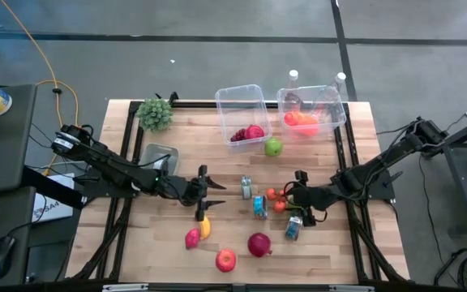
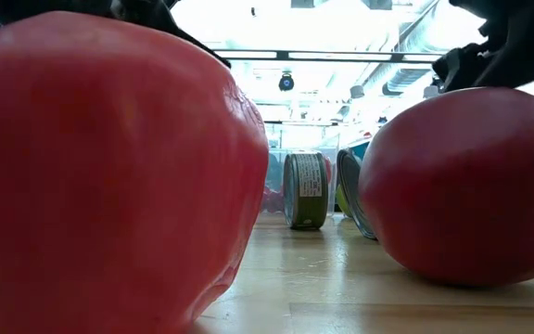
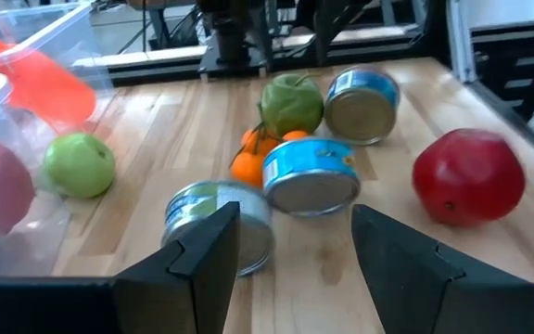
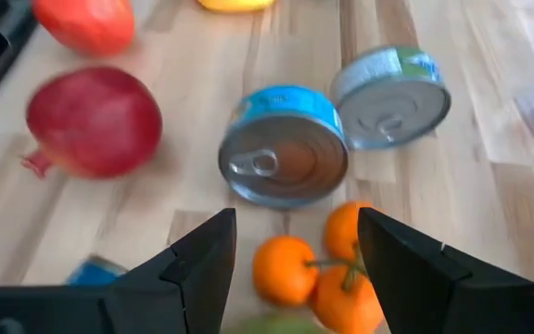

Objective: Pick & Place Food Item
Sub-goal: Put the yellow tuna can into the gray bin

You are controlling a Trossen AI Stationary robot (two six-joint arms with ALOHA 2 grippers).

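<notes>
The oranges [image 1: 276, 199] lie mid-worktop [image 1: 160, 251], just beside the blue can [image 1: 259, 206]. The right gripper [image 1: 297, 188] hovers close by them, fingers released and empty. The left gripper [image 1: 203, 191] waits above the banana [image 1: 204, 228], fingers apart.
</notes>
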